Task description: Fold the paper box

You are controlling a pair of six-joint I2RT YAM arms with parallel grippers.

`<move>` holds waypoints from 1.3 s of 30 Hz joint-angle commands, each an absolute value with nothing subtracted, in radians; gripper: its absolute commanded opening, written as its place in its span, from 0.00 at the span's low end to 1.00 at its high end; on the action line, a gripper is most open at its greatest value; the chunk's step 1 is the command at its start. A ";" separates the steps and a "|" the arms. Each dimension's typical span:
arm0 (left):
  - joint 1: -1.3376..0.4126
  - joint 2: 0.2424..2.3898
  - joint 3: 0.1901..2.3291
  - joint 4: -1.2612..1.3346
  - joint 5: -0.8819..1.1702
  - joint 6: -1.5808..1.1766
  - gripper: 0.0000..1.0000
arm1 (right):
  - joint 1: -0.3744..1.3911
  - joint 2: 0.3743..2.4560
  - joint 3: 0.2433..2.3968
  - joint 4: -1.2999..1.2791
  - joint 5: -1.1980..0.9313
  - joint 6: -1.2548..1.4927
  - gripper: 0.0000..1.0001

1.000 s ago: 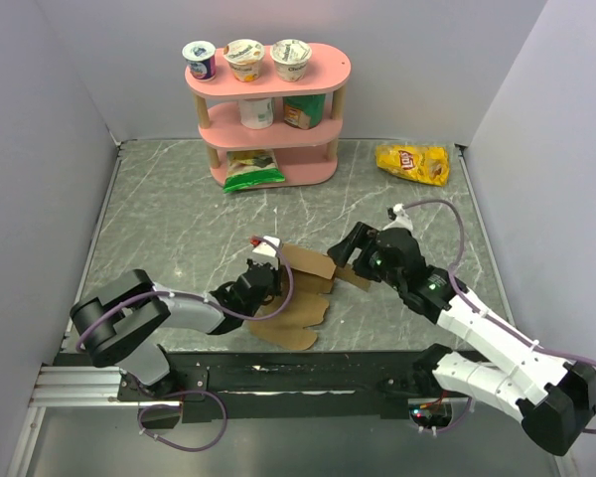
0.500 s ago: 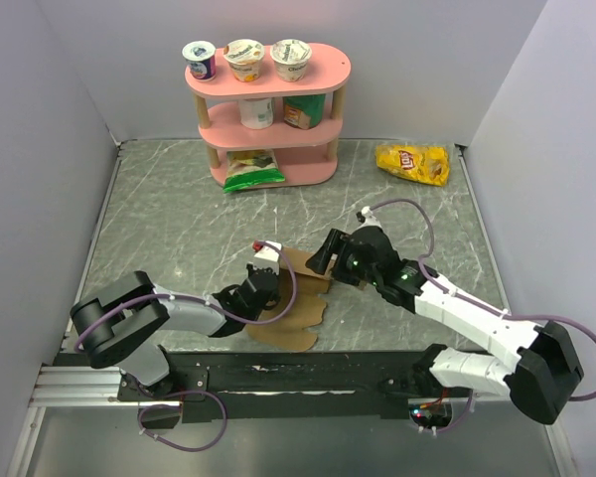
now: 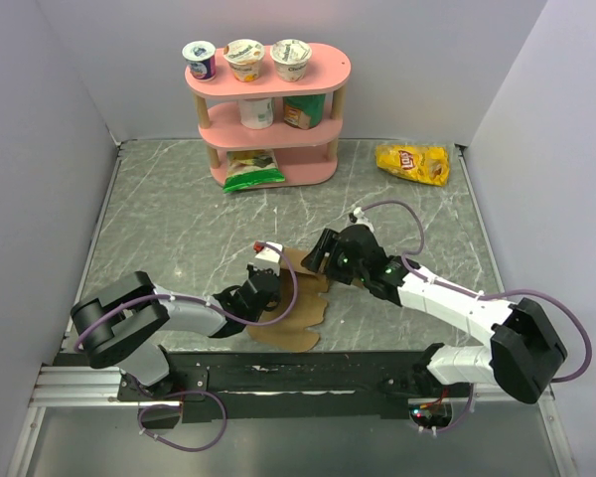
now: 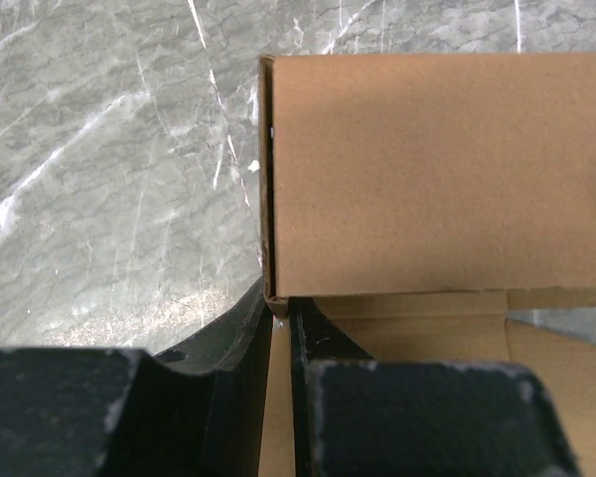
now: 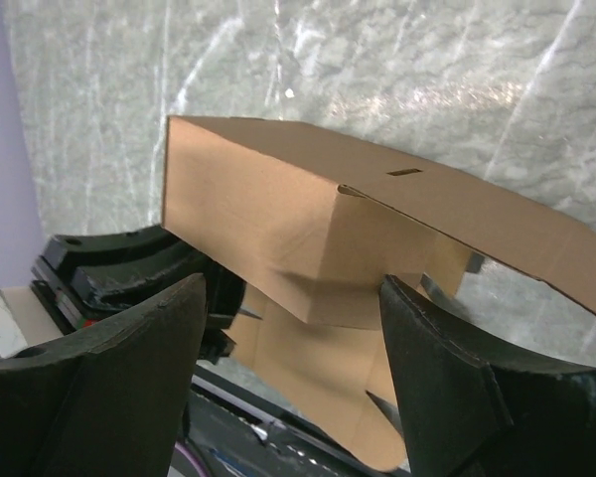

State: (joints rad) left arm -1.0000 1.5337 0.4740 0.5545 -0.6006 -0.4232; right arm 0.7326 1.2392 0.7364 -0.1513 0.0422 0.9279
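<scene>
The paper box (image 3: 300, 316) is a brown cardboard sheet lying partly folded near the table's front middle, with flaps raised. My left gripper (image 3: 261, 289) is at its left side. In the left wrist view that gripper (image 4: 281, 316) is shut on a thin upright wall of the paper box (image 4: 437, 169). My right gripper (image 3: 319, 256) reaches in from the right over the raised flaps. In the right wrist view it (image 5: 293, 298) stands open, and a folded corner of the paper box (image 5: 308, 248) lies between its two wide fingers.
A pink shelf (image 3: 268, 111) with yoghurt cups and packets stands at the back, a green bag (image 3: 252, 171) at its foot. A yellow chip bag (image 3: 412, 163) lies at the back right. White walls close both sides.
My right gripper has moved left onto the box's raised flaps, and its jaws have narrowed a little. The left gripper keeps its hold in the same place.
</scene>
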 commanded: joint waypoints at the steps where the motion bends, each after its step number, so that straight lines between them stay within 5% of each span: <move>1: -1.012 1.517 0.499 0.574 -0.621 -0.403 0.17 | 0.735 1.255 0.713 -0.015 0.060 0.960 0.76; 14: -1.022 1.514 0.495 0.584 -0.617 -0.402 0.17 | 0.729 1.338 0.716 0.087 0.077 1.014 0.63; 28: -1.026 1.465 0.476 0.592 -0.609 -0.402 0.18 | 0.698 1.382 0.649 0.232 0.005 1.068 0.16; 31: -1.025 1.448 0.454 0.626 -0.588 -0.385 0.29 | 0.692 1.382 0.647 0.226 0.006 1.066 0.08; 35: -1.025 1.431 0.430 0.643 -0.583 -0.422 0.62 | 0.683 1.378 0.653 0.222 -0.035 1.063 0.05; 39: -1.025 1.398 0.385 0.650 -0.591 -0.478 0.73 | 0.676 1.365 0.663 0.198 -0.048 1.062 0.04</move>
State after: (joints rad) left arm -1.0199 1.4437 0.4271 0.5972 -0.5972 -0.4187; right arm 0.6865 1.3720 0.6655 0.2276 -0.0360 1.0813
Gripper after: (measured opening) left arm 0.705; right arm 0.070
